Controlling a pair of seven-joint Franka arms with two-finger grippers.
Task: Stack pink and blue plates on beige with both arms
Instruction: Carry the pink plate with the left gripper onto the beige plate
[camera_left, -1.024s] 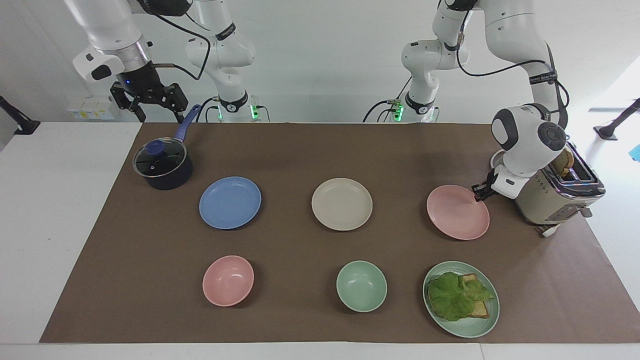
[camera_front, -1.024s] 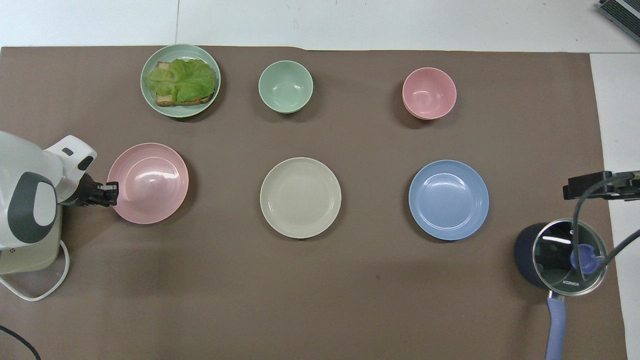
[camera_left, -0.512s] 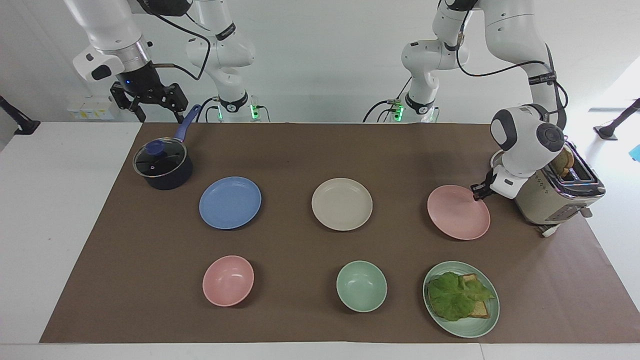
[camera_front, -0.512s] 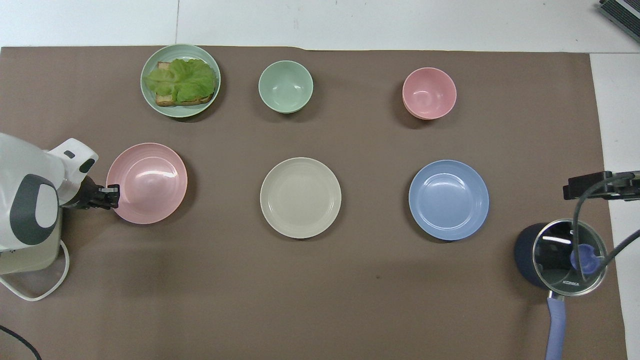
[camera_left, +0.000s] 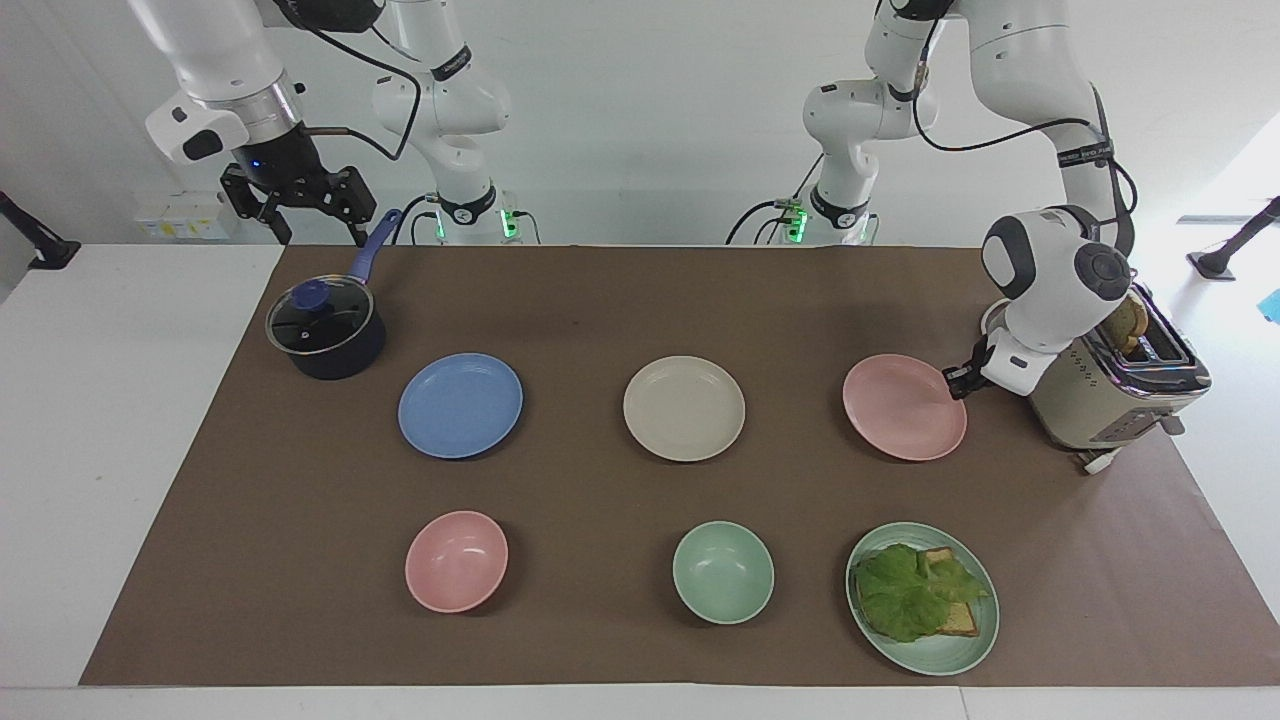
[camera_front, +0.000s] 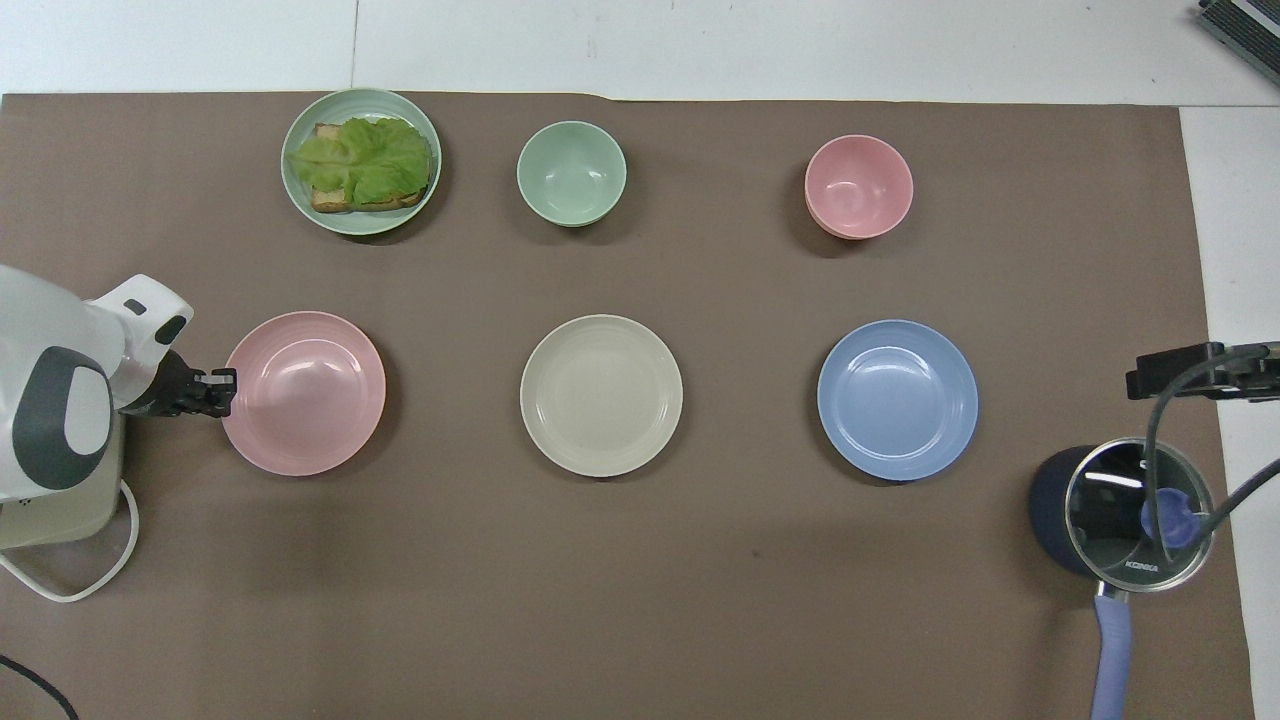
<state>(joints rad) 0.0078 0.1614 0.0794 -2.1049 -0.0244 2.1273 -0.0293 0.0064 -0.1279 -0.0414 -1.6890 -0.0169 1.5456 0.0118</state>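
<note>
The pink plate (camera_left: 900, 405) (camera_front: 303, 393) lies toward the left arm's end of the table, beside the toaster. My left gripper (camera_left: 955, 381) (camera_front: 225, 378) is low at that plate's rim on the toaster side, shut on the edge. At mid-table lies the beige plate (camera_left: 684, 408) (camera_front: 601, 395), with nothing on it. The blue plate (camera_left: 460, 405) (camera_front: 897, 400) lies toward the right arm's end, also bare. My right gripper (camera_left: 322, 235) (camera_front: 1190, 370) waits open in the air over the table's edge by the pot.
A dark lidded pot (camera_left: 325, 330) with a blue handle stands near the blue plate. A cream toaster (camera_left: 1110, 400) holding toast stands by the left gripper. A pink bowl (camera_left: 456, 560), a green bowl (camera_left: 722, 572) and a green plate (camera_left: 940, 660) with lettuce and bread line the row farthest from the robots.
The pink plate has swung a little nearer to the robots and looks flatter, while the left gripper tightened on its rim and stayed in place. The right arm has barely moved.
</note>
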